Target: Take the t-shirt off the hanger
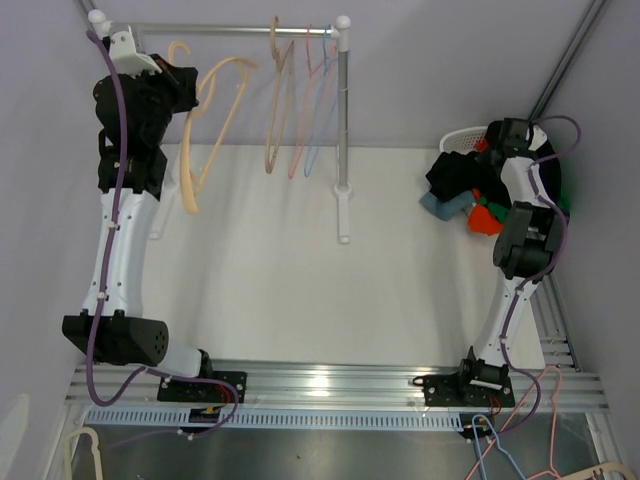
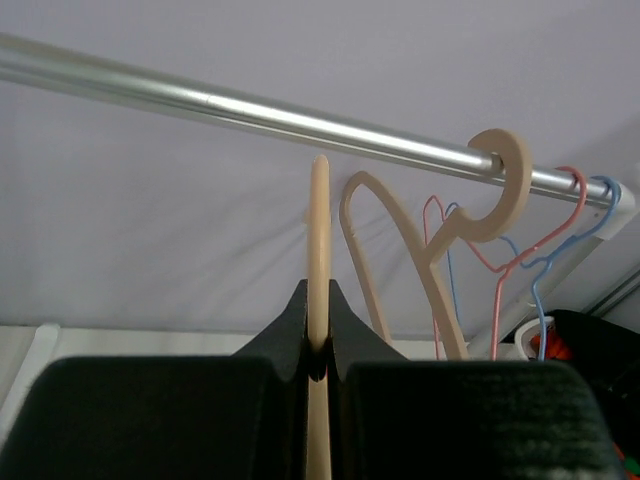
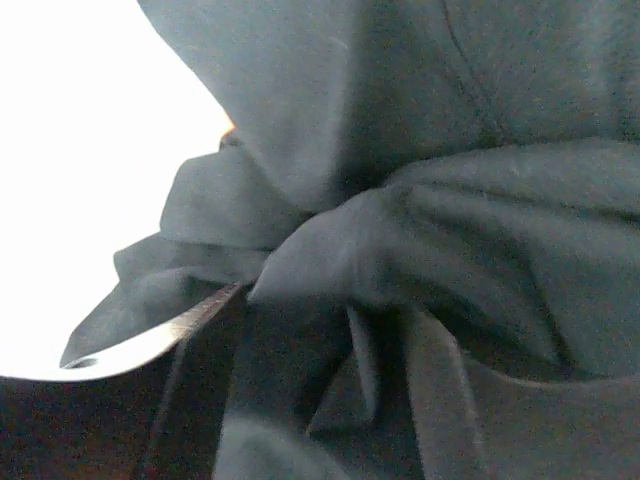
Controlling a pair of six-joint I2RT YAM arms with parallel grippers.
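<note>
The left end effector is clamped tight on a thin bar of the beige hanger, its two dark fingers pressed against either side of it. It holds this bare hanger up at the far left of the counter, near the left end of the metal rail. Three more hangers hang further along the rail.

The dark t-shirt lies well apart from that hanger, bunched on a heap of clothes at the white basket on the counter's far right. The right end effector is directly over it; in the right wrist view the crumpled dark cloth fills almost the whole frame and the fingers stand open, not gripping the fabric
</note>
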